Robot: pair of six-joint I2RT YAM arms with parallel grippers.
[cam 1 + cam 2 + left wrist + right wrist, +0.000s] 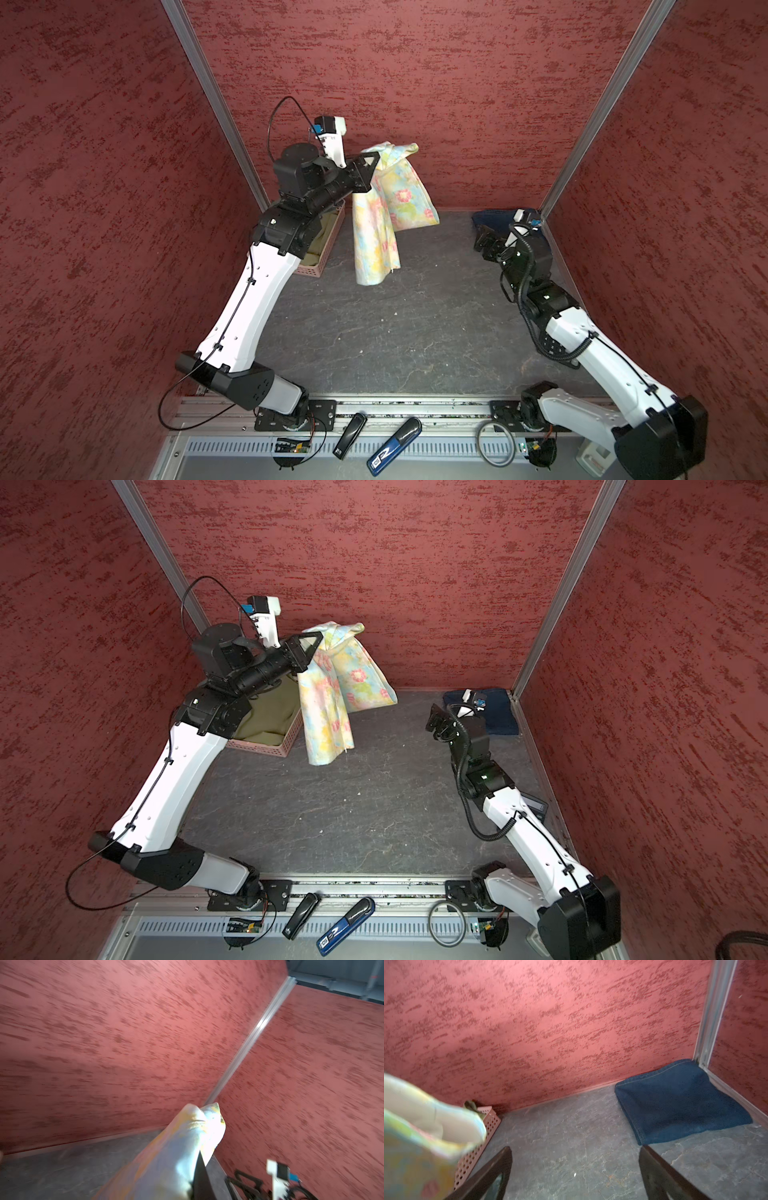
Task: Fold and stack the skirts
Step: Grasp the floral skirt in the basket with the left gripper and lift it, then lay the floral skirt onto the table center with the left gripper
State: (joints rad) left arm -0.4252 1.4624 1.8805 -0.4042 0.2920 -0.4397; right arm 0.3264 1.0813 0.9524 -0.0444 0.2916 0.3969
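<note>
**Pastel skirt hangs from the left gripper**

The pastel flowered skirt (390,199) (336,683) hangs in loose folds near the back wall. It is pinched at its upper edge by the left gripper (372,164) (312,646), whose jaws are clamped tight on the cloth. Whether the lower hem touches the table (395,324) cannot be told.

Just beside the hanging cloth, under the left arm, the olive skirt (270,717) lies crumpled in the pink basket (286,742).

The denim skirt (679,1101) (500,715) lies folded flat in the far right corner, well apart from the pastel skirt. The right gripper (576,1151) (438,721) is near the denim skirt, over bare table, with its jaws spread wide and holding nothing.
</note>
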